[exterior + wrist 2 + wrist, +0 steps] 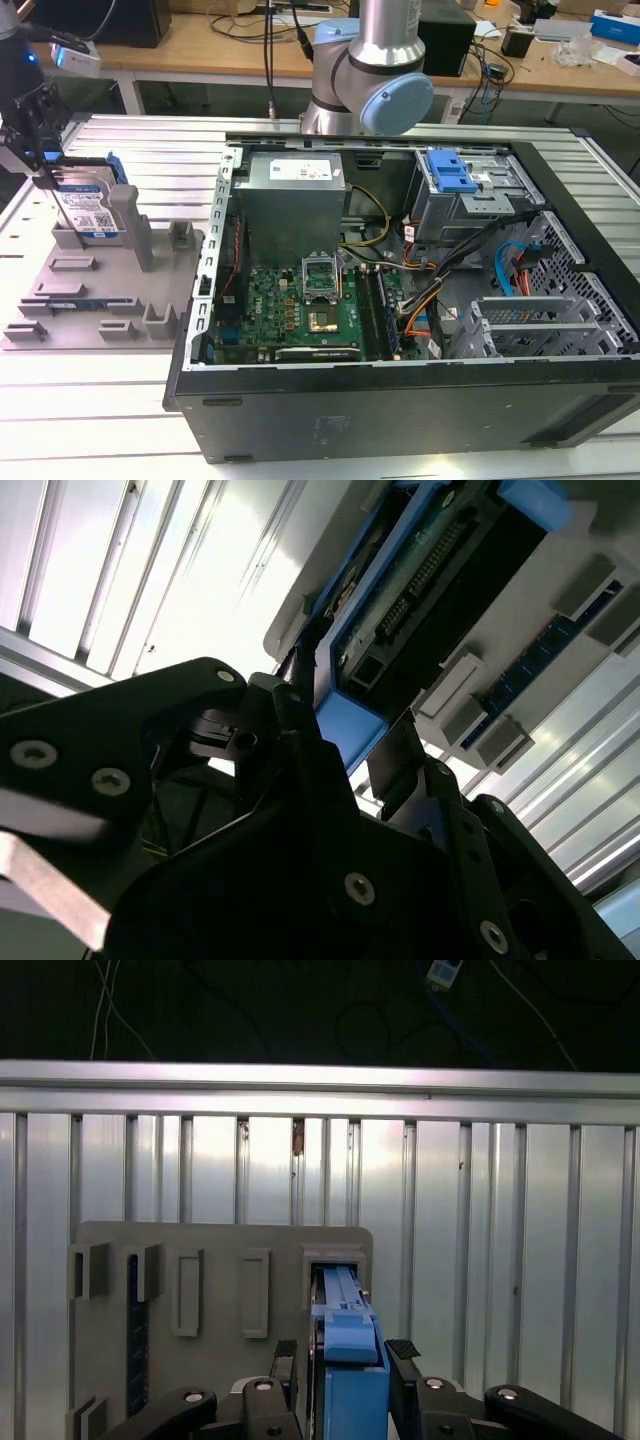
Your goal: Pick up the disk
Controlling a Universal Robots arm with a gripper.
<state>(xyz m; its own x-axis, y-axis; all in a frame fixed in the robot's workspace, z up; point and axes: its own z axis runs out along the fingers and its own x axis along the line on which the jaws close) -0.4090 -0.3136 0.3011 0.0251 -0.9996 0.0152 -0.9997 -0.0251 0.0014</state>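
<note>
The disk [92, 208] stands on edge in a slot at the far corner of the grey fixture tray [100, 300], on the exterior view's left. It is silver with a white-and-blue label and blue side rails. My gripper [45, 170] hangs right over it, one finger reaching down beside its face. In the first wrist view the disk's blue rail [350, 1360] runs between my two fingers [286, 1355], the far one against the rail and the near one a narrow gap away. My gripper [342, 1350] is open around the disk. The second wrist view shows the disk's connector edge [440, 570] past the gripper [350, 715].
An open computer case [400, 250] with motherboard, cables and a blue-handled drive cage [450, 175] takes up the middle and right of the slatted metal table [120, 400]. The arm's base [370, 80] stands behind the case. The tray carries several posts [140, 235] near the disk.
</note>
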